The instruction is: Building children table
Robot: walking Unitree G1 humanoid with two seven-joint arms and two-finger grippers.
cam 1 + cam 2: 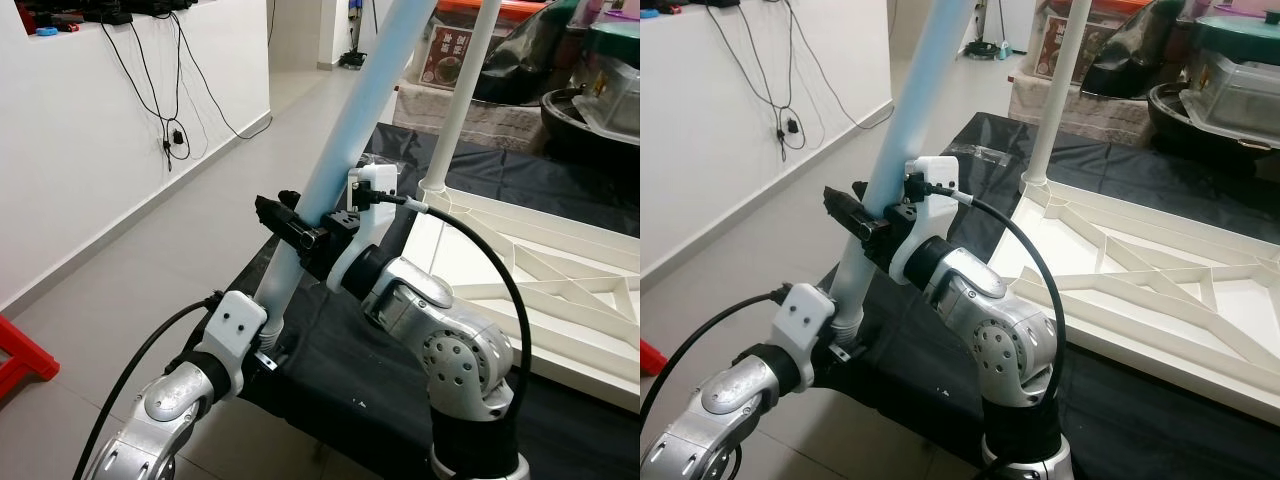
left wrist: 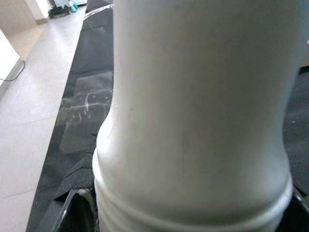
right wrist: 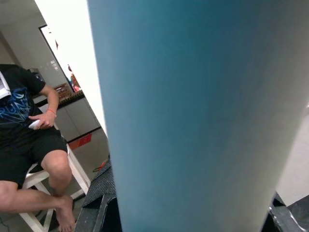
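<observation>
The left gripper (image 1: 262,345) sits low at the edge of the black cloth (image 1: 330,370), at the threaded bottom end of the light blue table leg (image 1: 345,150); whether its fingers are clamped on it I cannot tell. The leg rises tilted up and to the right. Higher on it, the right gripper (image 1: 305,228) clamps the leg between its 2 black fingers. To the right, the white tabletop (image 1: 560,290) lies upside down on the cloth, with 1 white leg (image 1: 460,100) standing upright at its corner. In the right wrist view, a person (image 3: 29,125) sits on a white stool.
</observation>
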